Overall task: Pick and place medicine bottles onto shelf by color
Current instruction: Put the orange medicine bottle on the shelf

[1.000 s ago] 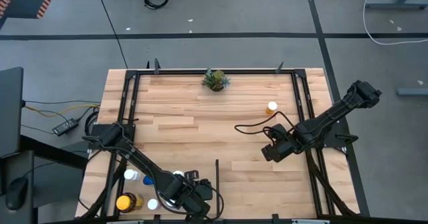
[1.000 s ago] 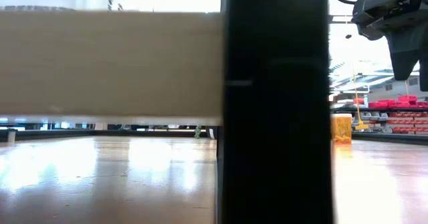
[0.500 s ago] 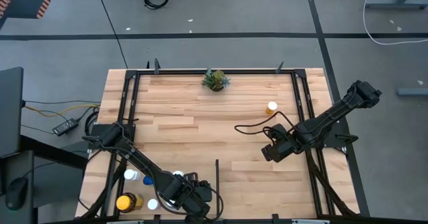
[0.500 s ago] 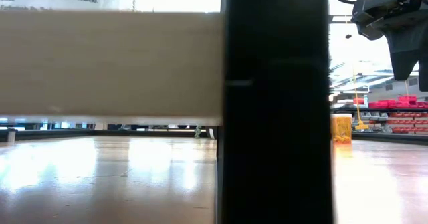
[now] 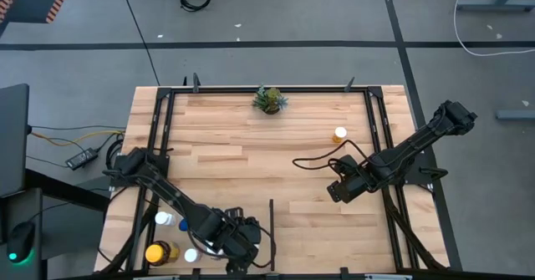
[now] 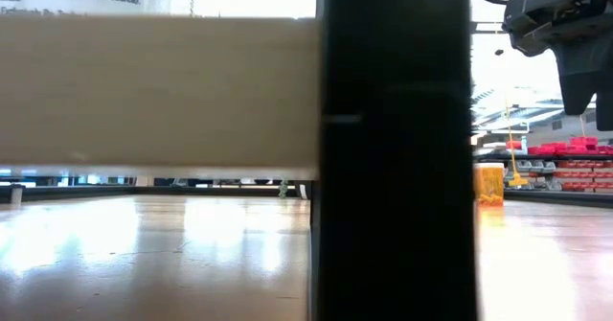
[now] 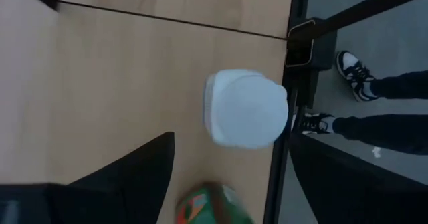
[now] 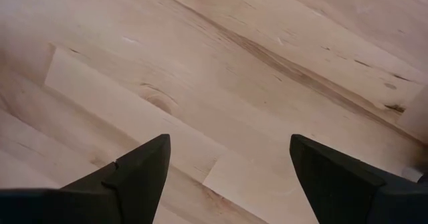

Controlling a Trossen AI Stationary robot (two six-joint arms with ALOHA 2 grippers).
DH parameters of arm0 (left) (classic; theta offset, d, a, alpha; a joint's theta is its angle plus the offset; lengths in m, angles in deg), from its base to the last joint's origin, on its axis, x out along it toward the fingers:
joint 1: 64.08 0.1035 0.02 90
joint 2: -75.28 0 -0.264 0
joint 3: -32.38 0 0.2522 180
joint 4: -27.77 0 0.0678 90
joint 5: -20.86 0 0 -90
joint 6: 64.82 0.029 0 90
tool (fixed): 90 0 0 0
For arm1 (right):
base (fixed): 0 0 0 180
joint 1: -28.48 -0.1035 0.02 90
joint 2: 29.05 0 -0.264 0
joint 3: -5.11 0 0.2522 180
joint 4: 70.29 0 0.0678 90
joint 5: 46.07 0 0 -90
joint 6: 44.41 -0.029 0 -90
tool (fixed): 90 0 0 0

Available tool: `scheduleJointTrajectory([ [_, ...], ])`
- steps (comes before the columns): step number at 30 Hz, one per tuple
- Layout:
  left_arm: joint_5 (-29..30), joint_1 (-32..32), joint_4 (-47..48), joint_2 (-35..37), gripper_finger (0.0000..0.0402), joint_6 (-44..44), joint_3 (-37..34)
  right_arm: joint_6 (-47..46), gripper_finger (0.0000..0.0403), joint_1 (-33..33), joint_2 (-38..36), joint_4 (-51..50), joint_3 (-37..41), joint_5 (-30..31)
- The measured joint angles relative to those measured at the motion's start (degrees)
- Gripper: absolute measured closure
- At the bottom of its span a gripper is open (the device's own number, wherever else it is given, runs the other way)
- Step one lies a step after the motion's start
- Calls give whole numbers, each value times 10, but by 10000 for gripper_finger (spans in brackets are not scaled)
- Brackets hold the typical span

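Sorting looks barely begun: one orange bottle (image 5: pixel 339 134) stands alone on the table top, well right of the black divider bar (image 5: pixel 271 221). Left of that bar, by the bench's near edge, wait the amber bottle (image 5: pixel 157 252), several white-capped bottles (image 5: pixel 163 219) and a blue one (image 5: pixel 184 226). The left tool (image 5: pixel 238 251) hangs just left of the bar, fingers spread, empty, over a white cap (image 7: pixel 246 108). Right of the bar, the right tool (image 5: pixel 337 188) hovers wide open, holding nothing.
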Motion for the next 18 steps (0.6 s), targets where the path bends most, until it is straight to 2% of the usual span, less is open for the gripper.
scheduleJointTrajectory([
  [6, 4, 16, 11, 52, 99, 15, 0, 7, 89, 0, 0, 1, -4, 2],
  [10, 36, 38, 21, 91, 99, 20, 0, 8, 89, 10, 0, -7, -17, 19],
  [14, 92, 75, 29, 127, 103, 46, 0, 39, 89, 62, 0, -19, -21, 18],
  [18, 119, 139, 52, 154, 114, 98, 0, 112, 89, 153, 0, -19, -21, -1],
])
